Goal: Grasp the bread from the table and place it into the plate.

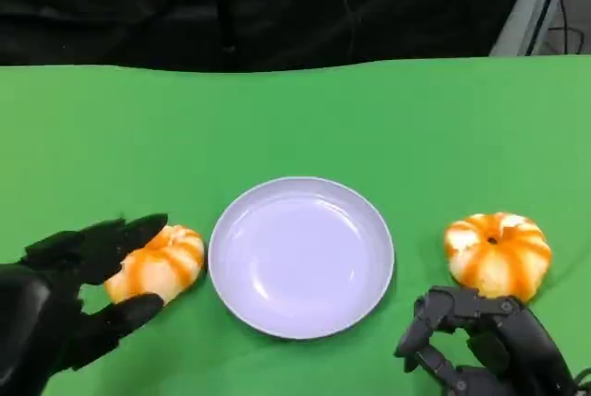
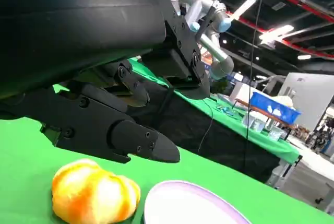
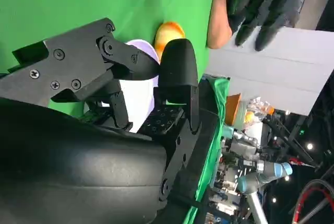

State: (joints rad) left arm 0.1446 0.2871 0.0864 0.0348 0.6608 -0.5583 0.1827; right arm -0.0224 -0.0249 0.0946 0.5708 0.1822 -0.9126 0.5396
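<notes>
You have one bench point(image 1: 295, 110) in front of you, covered edge to edge in bright green cloth, with a black drape behind its far edge.

On it sits one round, shallow, pale lavender plate point(image 1: 301, 308), near the front and about midway between the two arms. Nothing lies in it.

You can count two orange-and-white striped bread rolls. The left bread roll point(image 1: 159, 264) lies on the cloth just beside the plate's left rim, not touching it as far as the head view shows. The right bread roll point(image 1: 499, 253) is the rounder one, pumpkin-shaped with a dark dimple on top, and it rests on the cloth to the right of the plate with a clear strip of green between them.

You have two black robot hands. The left robot hand point(image 1: 69, 299) is spread wide, with fingers above and below the left bread roll's near side; in the left wrist view a finger hangs over the roll with a gap showing, so it has hold of nothing. The right robot hand point(image 1: 485, 341) sits low, just in front of the right bread roll, fingers curled inward around nothing.

In the right wrist view a person's forearm point(image 3: 219, 20) shows beyond the bench.
</notes>
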